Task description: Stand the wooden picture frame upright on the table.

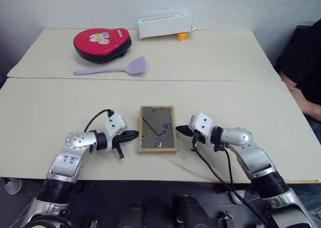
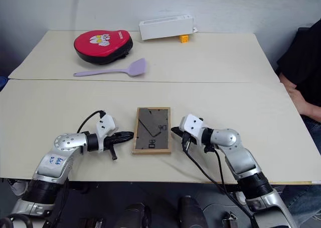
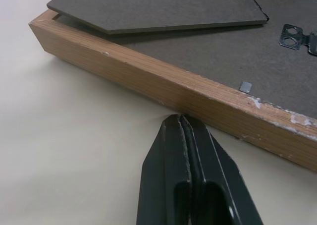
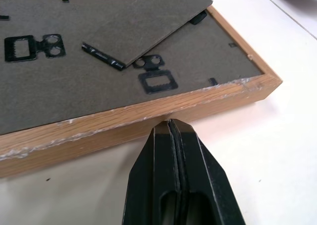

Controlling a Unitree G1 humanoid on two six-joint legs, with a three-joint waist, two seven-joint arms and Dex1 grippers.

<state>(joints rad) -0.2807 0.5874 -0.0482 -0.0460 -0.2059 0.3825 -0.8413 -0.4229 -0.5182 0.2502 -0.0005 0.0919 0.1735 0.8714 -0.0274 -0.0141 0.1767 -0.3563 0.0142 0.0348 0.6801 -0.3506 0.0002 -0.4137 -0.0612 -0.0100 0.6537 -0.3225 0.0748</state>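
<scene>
On table (image 1: 60,112): wooden picture frame (image 1: 158,129) flat (back up), long axis near-far; both pincers closed.

We are reaching both arms forward and inward, the left gripper (image 1: 131,134) and right gripper (image 1: 181,130) pointing toward each other. Both are sitting with fingers pressed together, seemingly holding nothing.

light-wood picture frame (image 1: 157,129), dark grey back; beige table (image 1: 225,102); lilac spatula (image 1: 112,69)

Bare table (image 1: 60,112) surrounds the frame (image 1: 158,129); spatula (image 1: 113,69) seemingly well clear.
</scene>
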